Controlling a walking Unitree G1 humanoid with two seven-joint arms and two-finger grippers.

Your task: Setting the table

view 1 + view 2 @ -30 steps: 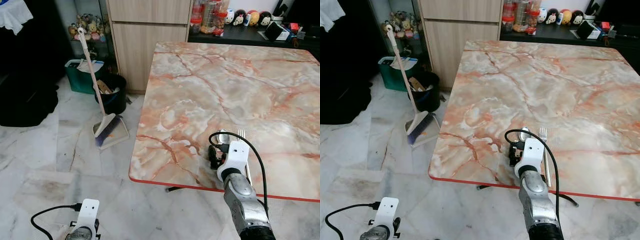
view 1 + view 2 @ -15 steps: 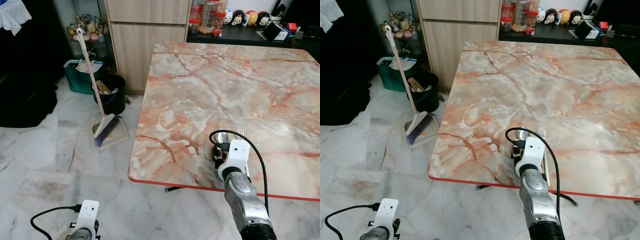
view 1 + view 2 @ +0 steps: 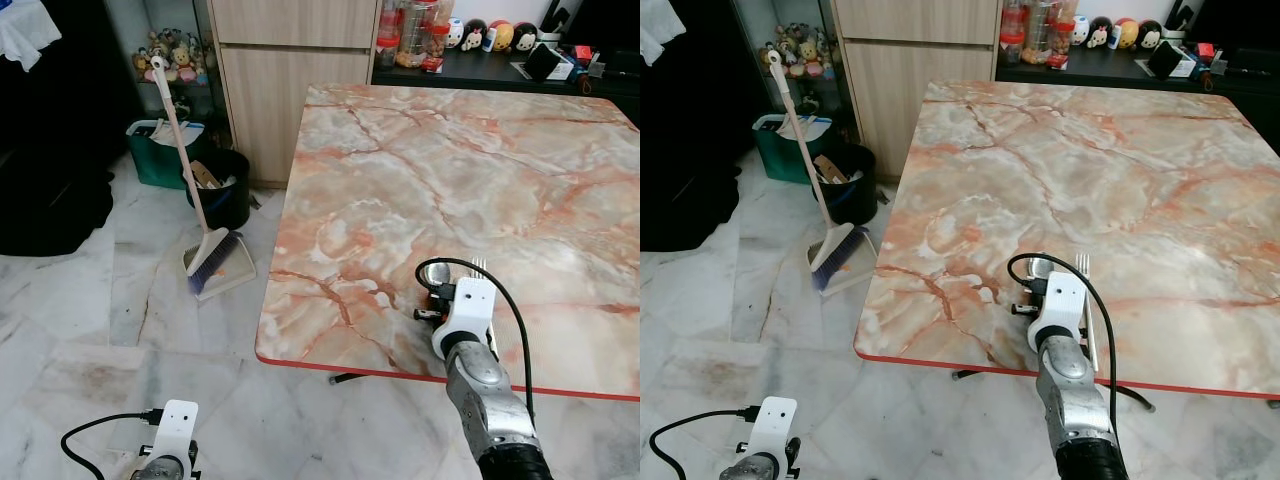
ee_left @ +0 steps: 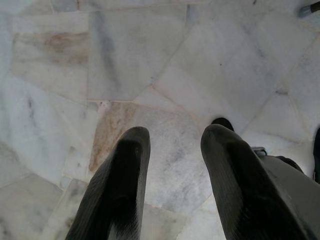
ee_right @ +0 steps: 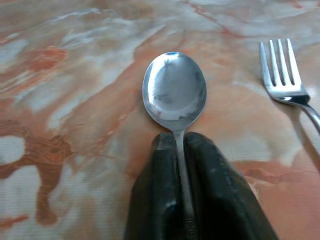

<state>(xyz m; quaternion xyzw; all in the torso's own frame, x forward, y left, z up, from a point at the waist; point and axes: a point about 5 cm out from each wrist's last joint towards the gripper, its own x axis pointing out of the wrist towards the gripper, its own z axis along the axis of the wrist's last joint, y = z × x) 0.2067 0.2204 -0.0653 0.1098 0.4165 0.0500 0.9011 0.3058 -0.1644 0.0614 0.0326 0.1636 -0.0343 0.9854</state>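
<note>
Right wrist view: right gripper [image 5: 181, 142] fingers pressed together on spoon [image 5: 174, 92] handle, pinching it just below the bowl. Bowl faces up, shiny, sits over the marble table [image 5: 75, 75]; can't tell if it touches. Fork [image 5: 281, 70] lies just beside spoon, tines pointing same way as the bowl, not touching it.

Head views: right arm reaches over near edge of table [image 3: 420, 170], close to its red-trimmed rim. Spoon bowl [image 3: 433, 272] visible just ahead of the wrist, fork tines [image 3: 479, 267] beside it on the robot's right. Spoon handle hidden by arm, much of fork handle visible beside it.

Left gripper [image 4: 172, 140]: hangs low, idle, fingers spread apart w/ a gap, nothing between them; pale marble floor [image 4: 150, 60] beneath. Left wrist mount shows at bottom of the head view, over floor.

Surroundings: broom [image 3: 190, 190] w/ dustpan [image 3: 232, 268] leaning near a black bin [image 3: 222, 185], green box [image 3: 160, 150] behind it, wooden cabinet [image 3: 290, 60] at table's far-left corner. Jars [image 3: 415, 30] and small toys [image 3: 490, 35] on a dark counter beyond the table.
</note>
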